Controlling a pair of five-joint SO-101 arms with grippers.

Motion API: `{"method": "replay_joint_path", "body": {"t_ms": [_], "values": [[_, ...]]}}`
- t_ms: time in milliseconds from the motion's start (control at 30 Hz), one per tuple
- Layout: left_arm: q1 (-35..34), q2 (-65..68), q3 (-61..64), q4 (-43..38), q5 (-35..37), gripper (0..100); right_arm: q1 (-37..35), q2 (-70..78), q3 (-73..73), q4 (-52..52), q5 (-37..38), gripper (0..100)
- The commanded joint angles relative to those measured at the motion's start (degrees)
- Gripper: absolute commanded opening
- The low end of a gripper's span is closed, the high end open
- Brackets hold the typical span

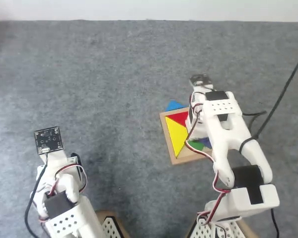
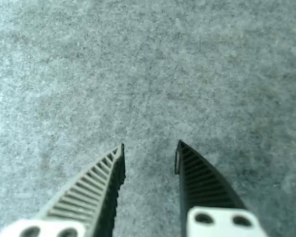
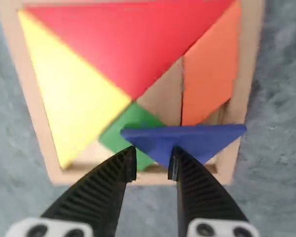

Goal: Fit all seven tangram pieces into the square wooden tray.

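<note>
The square wooden tray (image 3: 245, 98) lies under my right gripper (image 3: 153, 160). In it lie a large red triangle (image 3: 133, 44), a large yellow triangle (image 3: 69, 98), an orange piece (image 3: 209, 69) and a green piece (image 3: 130, 128). My right gripper is shut on a dark blue triangle (image 3: 187, 140), held over the tray's near edge, partly above the green piece. In the high view the right arm (image 1: 223, 129) covers part of the tray (image 1: 167, 134). My left gripper (image 2: 150, 150) is open over bare carpet, far left of the tray.
A light blue piece (image 1: 174, 105) lies on the grey carpet just beyond the tray's far corner. A black cable (image 1: 278, 104) runs off to the right. The left arm (image 1: 59, 198) stands at the near left, with open carpet around it.
</note>
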Motion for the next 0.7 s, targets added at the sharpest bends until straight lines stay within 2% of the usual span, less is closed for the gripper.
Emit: {"method": "replay_joint_path", "body": {"t_ms": [0, 133, 367, 567, 667], "values": [[-0.09, -1.05, -0.22, 0.26, 0.44, 17, 1.36, -0.92, -1.32, 5.14, 12.22, 13.3], [-0.09, -1.05, -0.22, 0.26, 0.44, 17, 1.63, -0.92, -1.32, 7.16, 14.42, 13.3], [-0.09, -1.05, -0.22, 0.26, 0.44, 17, 1.63, -1.01, -1.58, 8.22, 24.53, 13.3], [-0.09, -1.05, -0.22, 0.26, 0.44, 17, 1.63, -0.66, -4.57, 8.57, 39.56, 13.3], [-0.09, -1.05, -0.22, 0.26, 0.44, 17, 2.77, -0.48, -5.27, 8.57, 44.22, 13.3]]}}
